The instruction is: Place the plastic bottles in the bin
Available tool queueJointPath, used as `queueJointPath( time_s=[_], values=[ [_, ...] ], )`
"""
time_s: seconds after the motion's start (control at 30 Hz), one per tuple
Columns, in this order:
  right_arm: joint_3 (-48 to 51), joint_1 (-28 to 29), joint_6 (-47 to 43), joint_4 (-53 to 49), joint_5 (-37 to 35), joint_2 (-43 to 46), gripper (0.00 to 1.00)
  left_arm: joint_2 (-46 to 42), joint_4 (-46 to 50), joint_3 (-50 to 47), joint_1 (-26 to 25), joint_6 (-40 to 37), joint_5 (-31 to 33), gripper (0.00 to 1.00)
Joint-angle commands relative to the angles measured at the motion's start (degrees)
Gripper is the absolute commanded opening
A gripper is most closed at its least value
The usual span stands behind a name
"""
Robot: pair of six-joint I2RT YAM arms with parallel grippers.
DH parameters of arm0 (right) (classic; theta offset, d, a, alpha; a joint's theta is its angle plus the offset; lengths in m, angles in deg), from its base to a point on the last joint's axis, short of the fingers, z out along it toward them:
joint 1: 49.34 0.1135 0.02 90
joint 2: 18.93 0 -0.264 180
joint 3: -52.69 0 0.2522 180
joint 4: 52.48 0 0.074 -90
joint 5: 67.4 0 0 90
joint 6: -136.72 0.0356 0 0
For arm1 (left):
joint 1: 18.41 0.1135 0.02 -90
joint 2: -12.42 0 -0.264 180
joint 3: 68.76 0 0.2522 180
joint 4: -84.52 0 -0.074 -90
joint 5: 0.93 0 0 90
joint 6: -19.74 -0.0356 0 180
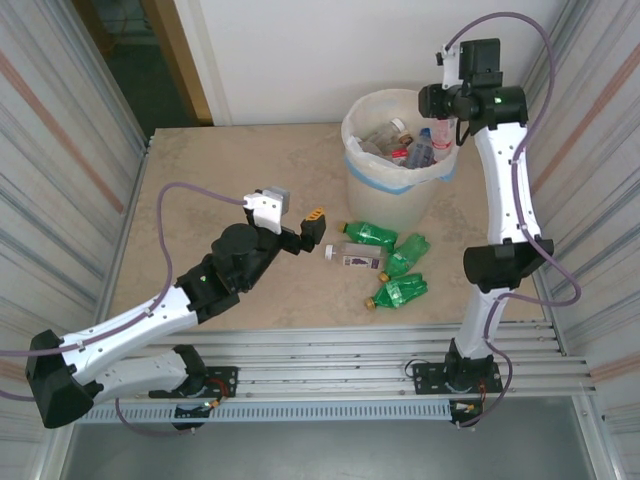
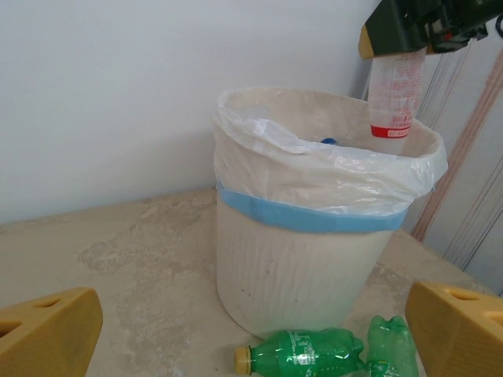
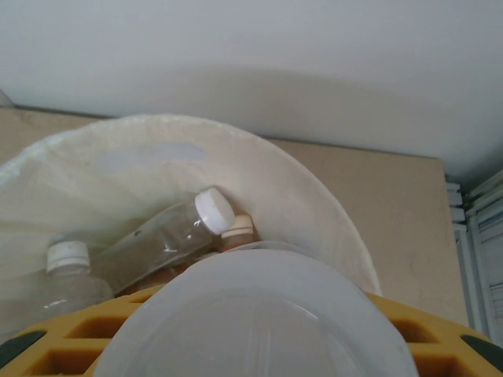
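Observation:
The bin (image 1: pixel 385 185) stands at the back of the table, cream-white with a liner bag and a blue tape band (image 2: pixel 306 214). My right gripper (image 1: pixel 447 125) hangs over its right rim, opening around a clear bottle with a red label (image 2: pixel 395 94); that bottle's base (image 3: pixel 251 314) sits between the yellow fingers (image 3: pixel 440 330). Several bottles lie inside the bin, one with a white cap (image 3: pixel 214 210). Three green bottles (image 1: pixel 372 235) (image 1: pixel 407 254) (image 1: pixel 400 291) and a clear dark-labelled bottle (image 1: pixel 355 259) lie on the table in front of the bin. My left gripper (image 1: pixel 312 228) is open, just left of them, holding nothing.
Corrugated metal walls close in both sides. A white wall runs behind the bin. The tabletop (image 1: pixel 220 190) left of the bin is bare stone. The nearest green bottle (image 2: pixel 306 352) lies against the bin's foot, yellow cap pointing left.

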Motion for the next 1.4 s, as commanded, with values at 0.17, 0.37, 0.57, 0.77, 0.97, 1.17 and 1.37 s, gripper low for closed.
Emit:
queueJointPath(
  time_s=[0.17, 0.37, 0.57, 0.77, 0.97, 1.17, 1.37],
  values=[
    [0.49, 0.39, -0.68, -1.48, 0.76, -6.3, 0.72, -0.39, 0.12, -0.19, 0.5, 1.03, 1.49, 0.99],
    [0.04, 2.56, -2.48, -0.81, 0.29, -6.44, 0.94, -0.24, 0.11, -0.15, 0.51, 1.34, 1.3, 0.99],
    [-0.82, 4.21, -3.53, 0.75, 1.33, -4.74, 1.0, -0.04, -0.17, -0.31, 0.58, 1.38, 1.23, 0.99],
    [-0.82, 4.75, -2.94, 3.28, 1.77, -3.43, 0.98, 0.14, -0.25, -0.21, 0.61, 1.37, 0.96, 0.99],
    [-0.76, 5.01, -1.33, 5.64, 0.09, -1.79, 0.98, 0.15, -0.24, -0.38, 0.67, 1.54, 0.82, 0.99],
    [-0.41, 4.84, 0.86, 6.87, 0.47, 1.2, 0.97, 0.14, -1.11, -1.32, 0.65, 1.79, 1.22, 0.99],
    [4.6, 4.58, 3.16, 8.49, 1.08, 4.78, 0.74, 0.14, -0.65, -1.52, 0.61, 2.01, 1.81, 0.99]
  ],
)
